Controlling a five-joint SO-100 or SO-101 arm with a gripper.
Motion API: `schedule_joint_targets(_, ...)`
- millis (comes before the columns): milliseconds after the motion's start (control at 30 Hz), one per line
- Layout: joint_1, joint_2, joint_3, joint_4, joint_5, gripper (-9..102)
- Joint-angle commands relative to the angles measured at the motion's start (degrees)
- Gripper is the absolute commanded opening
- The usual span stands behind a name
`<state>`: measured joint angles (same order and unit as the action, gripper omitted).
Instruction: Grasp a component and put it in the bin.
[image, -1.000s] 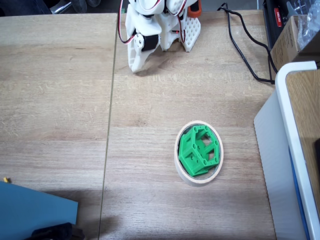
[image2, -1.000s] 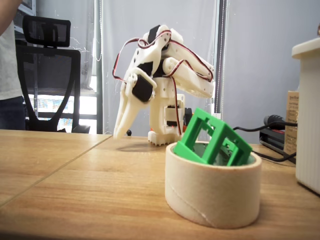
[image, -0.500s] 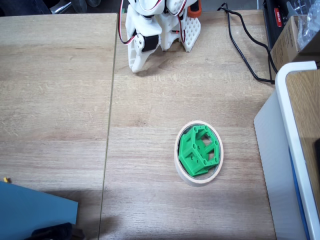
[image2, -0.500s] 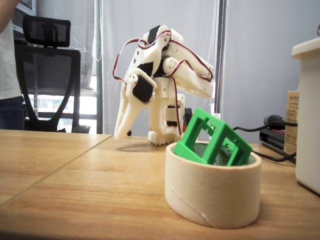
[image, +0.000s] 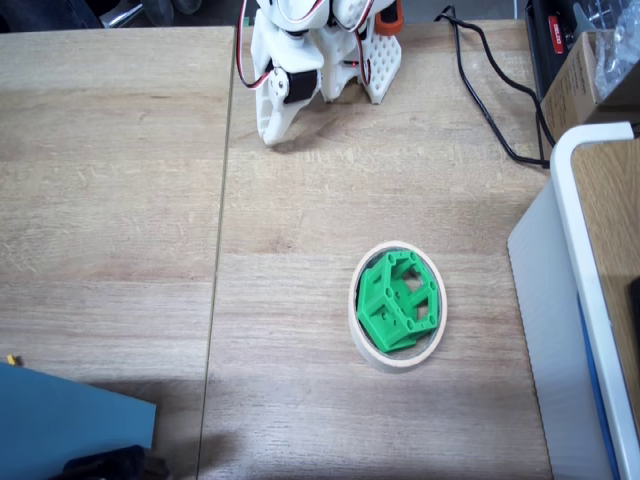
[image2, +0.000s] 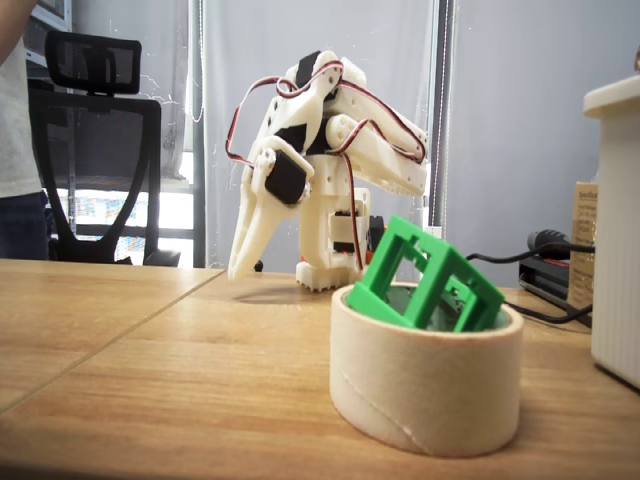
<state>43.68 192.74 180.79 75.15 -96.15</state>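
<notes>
Component in the bin, arm folded back at its base.

From above I see the green component (image: 398, 302) tilted inside the masking-tape ring bin (image: 357, 330), probably because it is too bulky to lie flat; the gripper (image: 272, 128) sits at 11 o'clock from it, well apart, fingers together and empty, base cut off by the top edge. In the low side view the component (image2: 425, 275) pokes above the bin (image2: 425, 380); the gripper (image2: 240, 262) points down at the table (image2: 120, 340), its tips blurred.
</notes>
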Motion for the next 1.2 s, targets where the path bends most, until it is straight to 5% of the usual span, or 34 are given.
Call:
schedule_joint_targets(0,0.2,0.3,1.6,0.4,0.6,0)
schedule_joint_targets(1167,0.2,0.1,5.3,0.4,0.6,0)
